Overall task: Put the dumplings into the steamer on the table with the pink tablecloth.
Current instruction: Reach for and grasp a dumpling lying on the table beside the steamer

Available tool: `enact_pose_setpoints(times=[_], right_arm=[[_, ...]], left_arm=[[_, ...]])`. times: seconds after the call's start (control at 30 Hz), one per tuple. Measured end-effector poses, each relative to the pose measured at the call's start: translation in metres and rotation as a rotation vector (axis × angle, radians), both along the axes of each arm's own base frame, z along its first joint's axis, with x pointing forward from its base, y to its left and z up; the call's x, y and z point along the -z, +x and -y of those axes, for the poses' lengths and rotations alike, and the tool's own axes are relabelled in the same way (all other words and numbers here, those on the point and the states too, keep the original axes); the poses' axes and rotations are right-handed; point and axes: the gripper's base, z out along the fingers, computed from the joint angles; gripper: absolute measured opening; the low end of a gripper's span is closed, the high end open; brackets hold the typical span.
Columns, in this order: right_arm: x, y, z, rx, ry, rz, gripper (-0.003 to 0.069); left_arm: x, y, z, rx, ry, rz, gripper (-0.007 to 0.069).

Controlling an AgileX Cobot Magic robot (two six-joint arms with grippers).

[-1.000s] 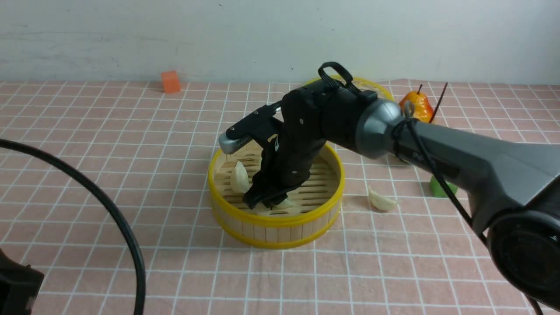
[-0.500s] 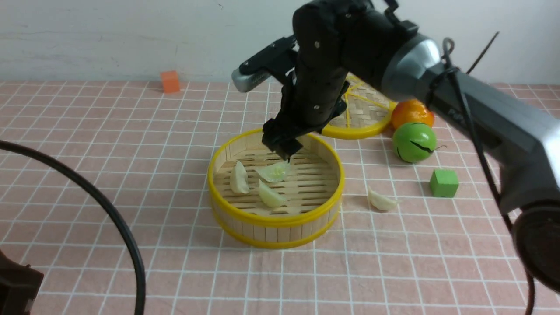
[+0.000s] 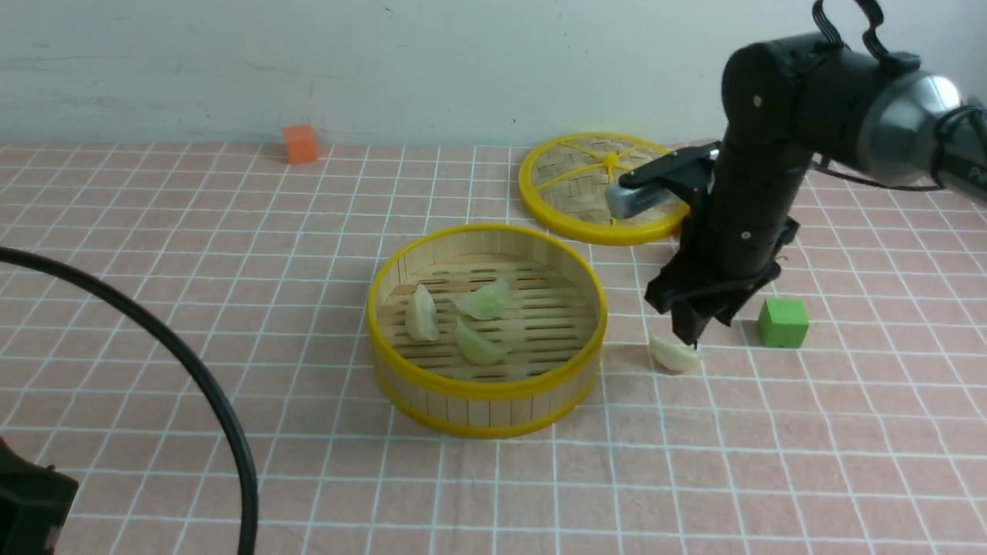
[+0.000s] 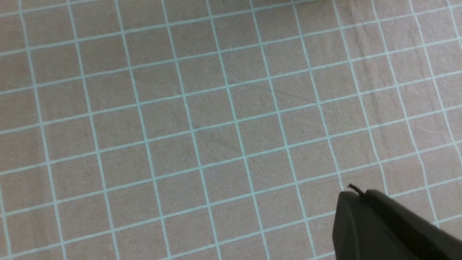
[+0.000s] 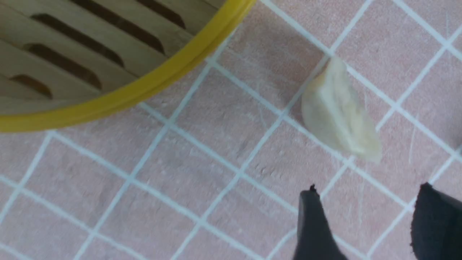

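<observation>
Front view. Counter [image 3: 694, 478] draped in pink tablecloth [image 3: 193, 254], white grid. Steamer [image 3: 486, 389] at frame centre, open. On its slats lie three dumplings: left dumpling [image 3: 422, 312], upper dumpling [image 3: 484, 301], lower dumpling [image 3: 478, 343]. The loose dumpling [image 3: 672, 353] is on the cloth just right of the steamer, outside it. Right arm [image 3: 771, 154] enters from the upper right and bends down; right jaws point at the cloth, low over the loose dumpling's right end. Green cube [image 3: 783, 322] just right of the jaws. Woven lid [image 3: 574, 193] flat, above and right of the steamer. Orange cube [image 3: 300, 143] upper left, by the wall. Black cable [image 3: 193, 370] arcs through the lower left.

Left wrist view. Only gridded cloth [image 4: 180, 108], lightly creased. Left jaws show as one dark mass in the lower right corner, pressed together, pinching nothing.

Right wrist view. Steamer rim [image 5: 126, 94] and slats fill the upper left. Loose dumpling [image 5: 339, 112] right of centre, lying on a grid line. Two dark fingertips [image 5: 312, 224] at the lower right edge: right jaws spread, bare cloth between them, dumpling near the tips but apart from them.
</observation>
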Motion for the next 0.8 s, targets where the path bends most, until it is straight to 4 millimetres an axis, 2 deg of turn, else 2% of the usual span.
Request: enact_pose_setpoints(times=[0.3, 0.47, 0.6, 0.8], right_arm=[[0.043, 0.022, -0.006, -0.077, 0.01, 0.08, 0.0399], [0.063, 0.026, -0.008, -0.09, 0.004, 0.066, 0.0384], [0.064, 0.025, -0.009, -0.091, 0.007, 0.055, 0.0255], [0.054, 0.022, -0.008, -0.082, 0.001, 0.02, 0.0242]], left_arm=[[-0.001, 0.001, 0.0, 0.0, -0.005, 0.012, 0.0], [-0.001, 0.001, 0.0, 0.0, -0.005, 0.012, 0.0001], [-0.001, 0.001, 0.0, 0.0, -0.005, 0.012, 0.0001], [0.0, 0.0, 0.0, 0.0, -0.005, 0.006, 0.0001]])
